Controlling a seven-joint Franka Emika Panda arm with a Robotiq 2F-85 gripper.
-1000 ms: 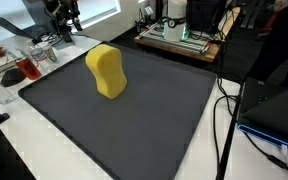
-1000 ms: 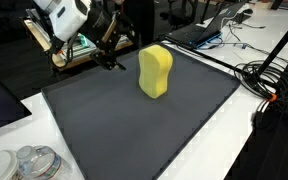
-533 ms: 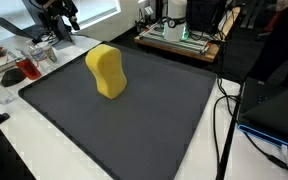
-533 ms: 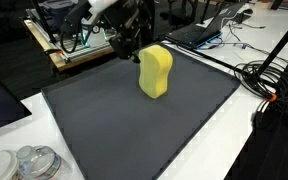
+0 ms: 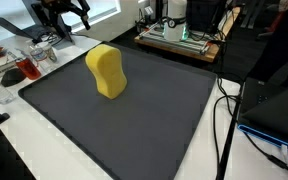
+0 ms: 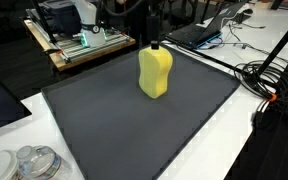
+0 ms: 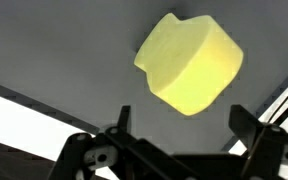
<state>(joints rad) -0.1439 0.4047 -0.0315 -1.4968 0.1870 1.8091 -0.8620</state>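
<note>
- Yellow sponge (image 5: 106, 72) stands upright on mat (image 5: 134, 120).
- Gripper (image 6: 156, 40) hovers above it, jaws wide, holding nothing.
- Risk: tall, soft sponge may topple if a jaw clips its top.

A dark grey mat (image 5: 154, 125) covers a white table (image 5: 24, 140), with black cables (image 5: 222, 120) trailing along one edge. In an exterior view a wooden rack (image 6: 64, 55) of electronics stands behind the mat, and containers sit at a corner. A bright window (image 5: 104, 10) lights the back.
</note>
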